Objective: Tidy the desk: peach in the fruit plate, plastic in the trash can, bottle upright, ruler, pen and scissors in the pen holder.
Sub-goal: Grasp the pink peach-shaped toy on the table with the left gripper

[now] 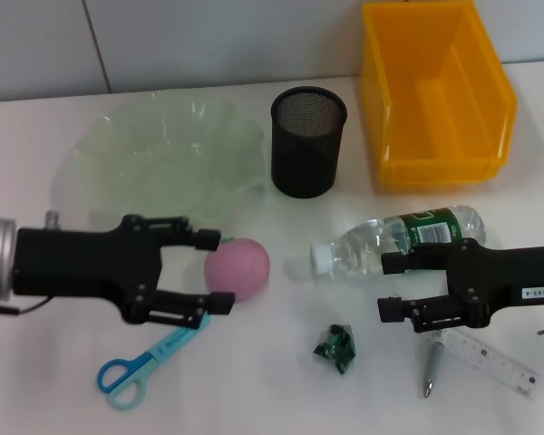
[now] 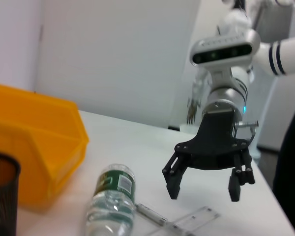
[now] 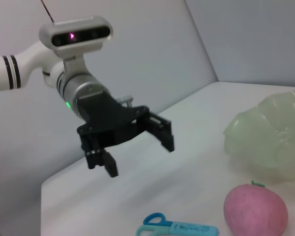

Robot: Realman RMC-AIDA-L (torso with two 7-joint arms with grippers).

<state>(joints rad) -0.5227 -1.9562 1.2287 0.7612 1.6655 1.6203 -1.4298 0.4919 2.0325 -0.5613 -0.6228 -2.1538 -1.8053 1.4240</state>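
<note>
Blue plastic scissors (image 1: 138, 367), round pink peach (image 1: 237, 268)

On the white tabletop (image 1: 54, 399) lie a pink peach (image 1: 238, 268), a pale translucent green fruit plate (image 1: 163, 159), a black mesh pen holder (image 1: 308, 141), a yellow-orange bin (image 1: 435, 91), blue-handled scissors (image 1: 140, 367), a dark green wrapper (image 1: 336, 347), a clear ruler (image 1: 494, 360), and a clear bottle (image 1: 399, 240) with green label and white cap.

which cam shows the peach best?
Head view: the peach shows whole, beside the open left gripper. Right wrist view shows it close but cut at the frame edge. Left wrist view misses it.
</note>
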